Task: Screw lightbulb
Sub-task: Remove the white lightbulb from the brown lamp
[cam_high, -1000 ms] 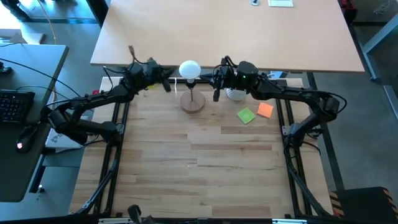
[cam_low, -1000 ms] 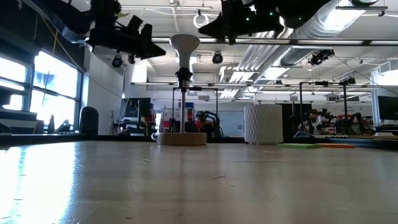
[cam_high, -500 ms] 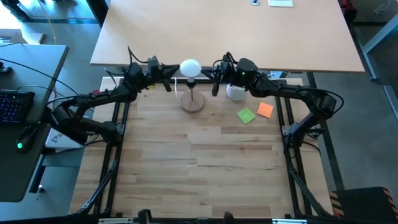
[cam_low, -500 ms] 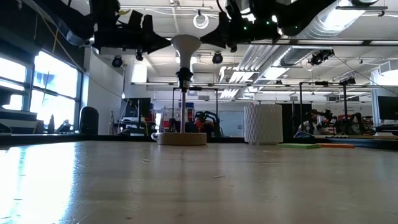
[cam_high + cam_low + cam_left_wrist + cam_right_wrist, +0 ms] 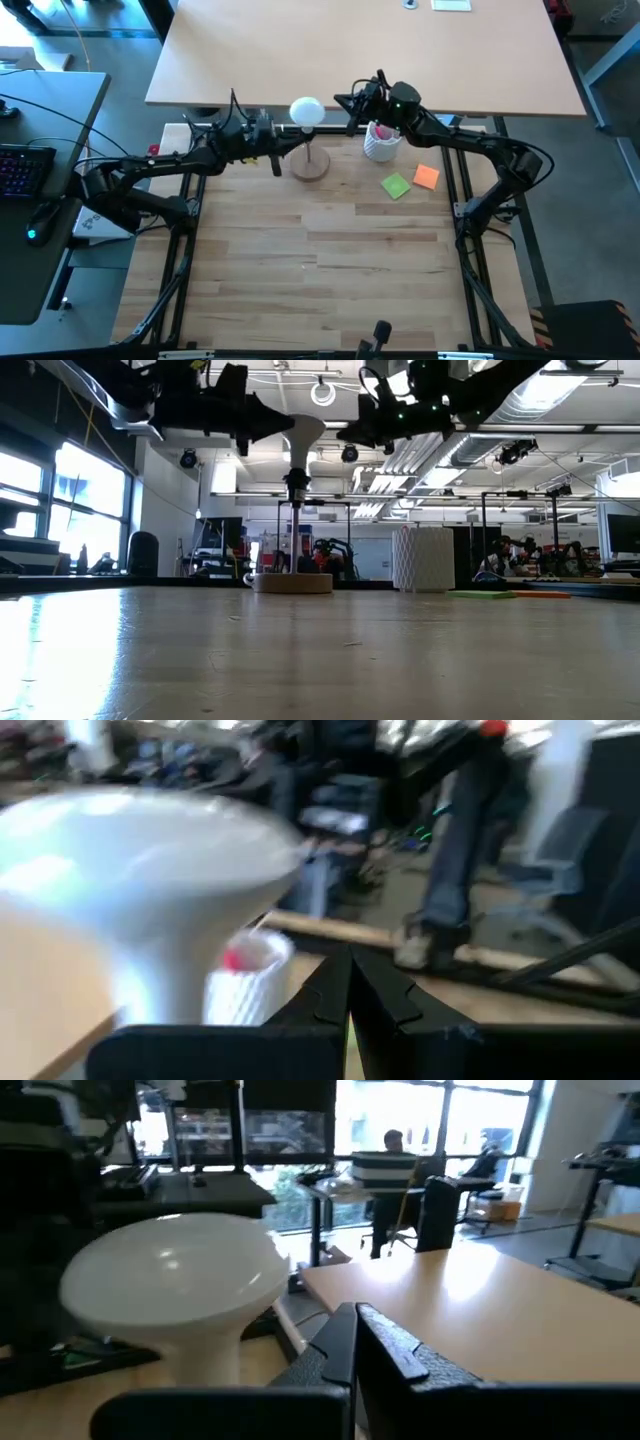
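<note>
The white lightbulb stands globe-up with its neck in the black socket on the stem of the round wooden disc stand. My left gripper is shut and hovers level at the bulb's left near side, close by its neck. In the left wrist view, the bulb shows beside its fingertips. My right gripper is shut and hovers at the bulb's right far side, at globe height. The bulb also shows in the right wrist view.
A white perforated cup with pink contents stands just right of the stand, under my right arm. A green note and an orange note lie to its near right. A light desk stands beyond the far edge.
My left gripper has gone toward the table's near edge, in close to the bulb's neck. My right gripper has gone toward the far edge, turned its fingers to point toward the table's left, and drawn a little away from the bulb. The bulb and stand have stayed put.
</note>
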